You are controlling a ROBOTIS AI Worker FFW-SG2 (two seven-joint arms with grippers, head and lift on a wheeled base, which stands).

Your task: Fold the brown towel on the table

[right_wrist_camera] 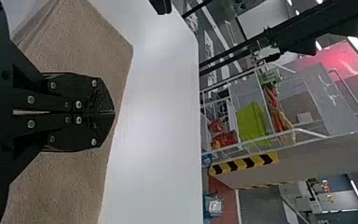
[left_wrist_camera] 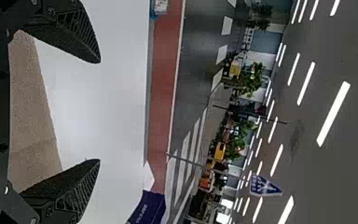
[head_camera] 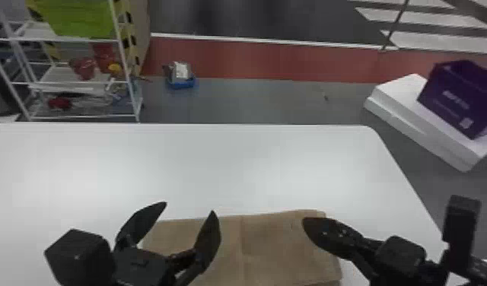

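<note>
While the brown towel (head_camera: 277, 247) lies spread on the white table (head_camera: 216, 163), at the near side in the head view, both grippers are over its area. The left gripper (head_camera: 190, 207) is at the towel's left part, its two black fingers spread wide with nothing between them. The right gripper (head_camera: 305, 223) is at the towel's right part; the right wrist view shows its fingers pressed together, with no cloth seen between the tips. Whether those tips touch the towel, I cannot tell. A crease runs across the towel between the grippers, and the right wrist view shows some wrinkles near one edge. Beyond the table, a white rack (head_camera: 75, 81) stands at the left, a blue bin (head_camera: 182, 83) sits on the floor near it, and a purple box (head_camera: 455, 99) rests on a white block (head_camera: 417, 125) at the right.
</note>
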